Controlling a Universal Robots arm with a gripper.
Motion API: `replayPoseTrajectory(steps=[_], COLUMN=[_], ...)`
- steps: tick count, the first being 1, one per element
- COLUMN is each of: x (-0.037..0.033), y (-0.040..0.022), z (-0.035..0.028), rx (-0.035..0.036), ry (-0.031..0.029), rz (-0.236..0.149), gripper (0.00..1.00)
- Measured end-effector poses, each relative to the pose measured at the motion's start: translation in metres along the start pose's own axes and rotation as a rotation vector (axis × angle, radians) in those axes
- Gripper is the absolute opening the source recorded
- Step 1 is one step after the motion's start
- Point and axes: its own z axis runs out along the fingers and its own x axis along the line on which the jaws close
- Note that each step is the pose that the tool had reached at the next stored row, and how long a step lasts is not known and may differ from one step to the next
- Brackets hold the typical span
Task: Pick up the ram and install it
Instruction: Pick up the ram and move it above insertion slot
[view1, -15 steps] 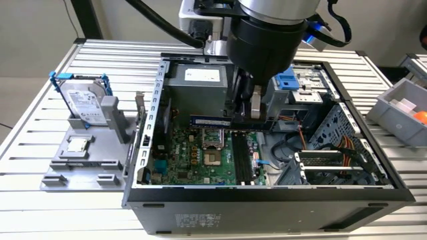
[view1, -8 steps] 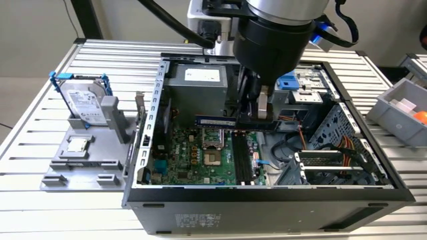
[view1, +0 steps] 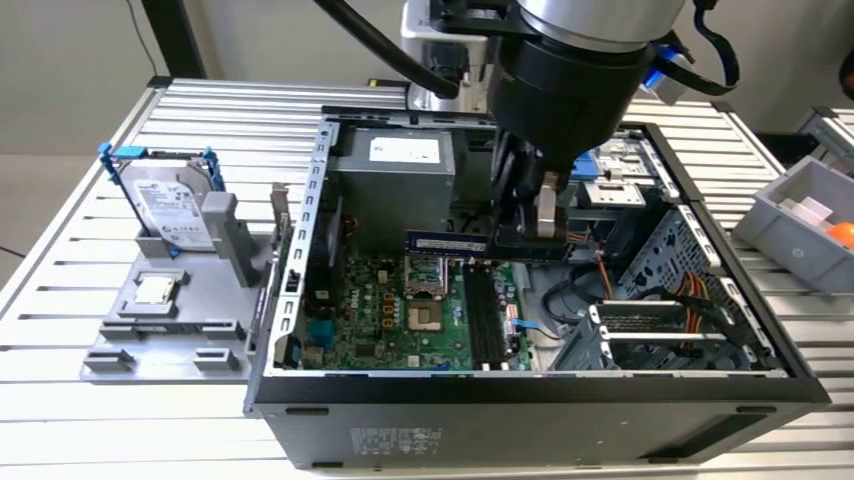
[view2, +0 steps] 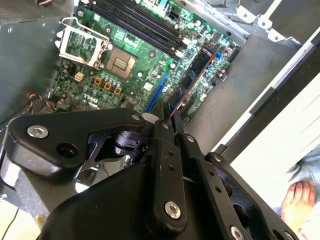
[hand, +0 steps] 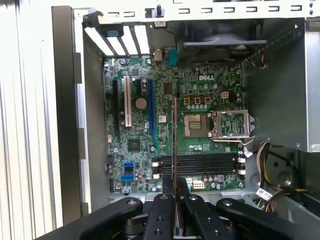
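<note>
My gripper (view1: 523, 243) hangs inside the open computer case (view1: 534, 385), above the green motherboard (view1: 387, 320). It is shut on the ram (view1: 447, 243), a thin bluish stick that juts out sideways from the fingers toward the exterior view's left. In the second wrist view the ram (view2: 194, 77) reaches out from the fingertips (view2: 172, 122) over the board. The first wrist view shows the ram (hand: 174, 140) edge-on as a thin line. The long black memory slots (view1: 483, 315) lie below it, and the stick is held clear of them.
An open CPU socket (view1: 424, 275) sits beside the slots. A power supply (view1: 394, 165) fills the case's back. Outside, on the exterior view's left, a grey fixture (view1: 160, 320) holds a silver hard drive (view1: 167, 200) and a CPU chip (view1: 156, 291). A grey bin (view1: 801, 215) stands at the right.
</note>
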Motion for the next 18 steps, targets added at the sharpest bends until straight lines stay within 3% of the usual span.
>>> replayPoseTrajectory(steps=[18], x=[-0.0027], y=[-0.0255], z=[-0.0009], rx=[0.0], ry=[0.0], rz=[0.0], gripper=[0.0])
